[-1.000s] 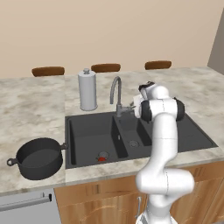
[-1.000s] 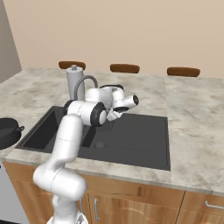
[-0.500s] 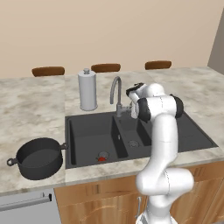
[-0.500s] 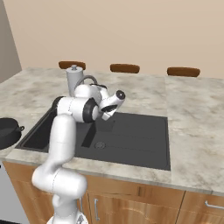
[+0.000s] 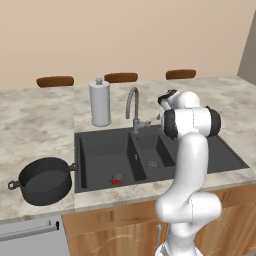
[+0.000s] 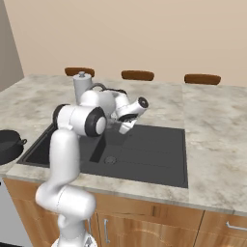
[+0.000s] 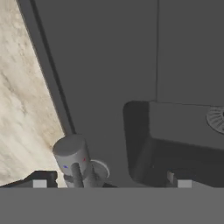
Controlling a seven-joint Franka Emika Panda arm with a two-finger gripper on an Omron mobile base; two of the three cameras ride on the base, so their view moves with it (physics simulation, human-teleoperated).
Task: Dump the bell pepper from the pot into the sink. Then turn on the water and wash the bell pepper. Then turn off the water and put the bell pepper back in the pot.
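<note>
The red bell pepper [image 5: 116, 181] lies by the drain in the left bowl of the black sink [image 5: 100, 152]. On the counter left of the sink stands the dark pot [image 5: 44, 180], upright and empty, its edge also in the right base view as pot [image 6: 7, 144]. My gripper [image 7: 109, 183] is open and holds nothing; it hovers over the sink's back edge, right at the grey faucet [image 5: 132, 106]. In the hand view the faucet's base with its lever [image 7: 73, 159] stands just inside my left fingertip [image 7: 39, 183]. No water is running.
A tall silver canister [image 5: 100, 102] stands behind the sink, left of the faucet. The right bowl's drain [image 7: 216, 118] lies beyond my hand. Marble counter [image 5: 35, 125] surrounds the sink, and three chair backs line its far edge.
My elbow has swung toward the faucet side and the hand has turned and drawn back from the faucet's lever. The gripper stayed open; pepper and pot have not moved.
</note>
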